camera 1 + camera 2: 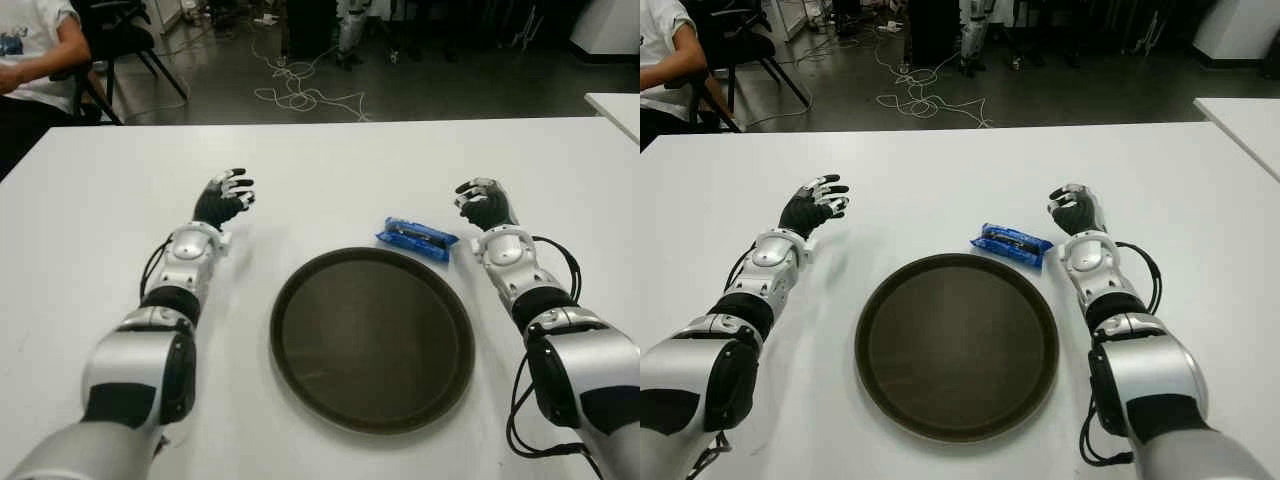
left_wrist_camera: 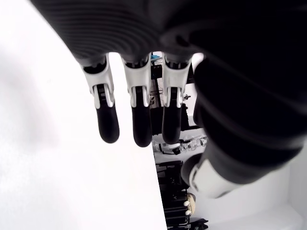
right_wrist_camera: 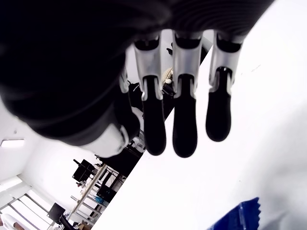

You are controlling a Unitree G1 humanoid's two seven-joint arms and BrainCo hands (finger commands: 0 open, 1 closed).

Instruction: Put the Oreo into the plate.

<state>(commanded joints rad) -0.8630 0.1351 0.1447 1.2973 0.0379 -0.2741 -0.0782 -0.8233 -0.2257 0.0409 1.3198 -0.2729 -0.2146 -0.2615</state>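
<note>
On the white table in front of you sits a round dark plate, empty, close to the near edge and roughly centred between your two arms. At about one o'clock from the plate, just beyond its rim, lies the Oreo, a blue wrapped pack lying flat on the table with its long side running across. Whether the pack touches the rim you cannot tell; it is not inside the plate.

Your right hand shows at about two o'clock from the plate, just to the right of the Oreo and apart from it. In its wrist view the fingers hang loosely extended with gaps between them and grip nothing; a blue corner of the pack shows below them.

Your left hand shows at about ten o'clock from the plate, well apart from the Oreo. Its fingers are likewise relaxed and spread, holding nothing.

At eleven o'clock, past the far left corner of the table, a person in a white shirt sits by a black chair, and cables lie across the floor beyond the table.
</note>
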